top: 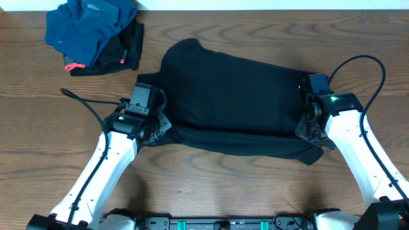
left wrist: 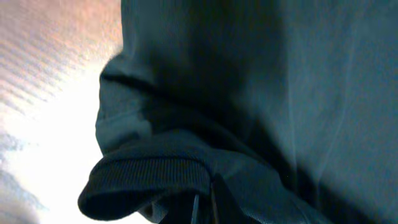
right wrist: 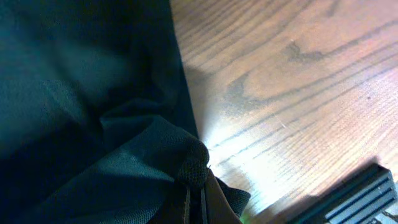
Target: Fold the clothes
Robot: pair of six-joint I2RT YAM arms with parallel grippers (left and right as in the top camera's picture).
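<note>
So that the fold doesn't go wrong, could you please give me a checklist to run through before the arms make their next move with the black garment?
1. The left fingers are shut on the black garment, at its ribbed edge: ok.
2. The right fingers are shut on the garment's other end: ok.
3. How many layers each pinch holds: cannot tell.
4. The near edge lies smooth: not ok, it is rumpled by both grips.
5. The blue garment lies apart from the black one: ok.

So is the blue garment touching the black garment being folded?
No, the blue garment lies apart from the black garment, with bare table between.
</note>
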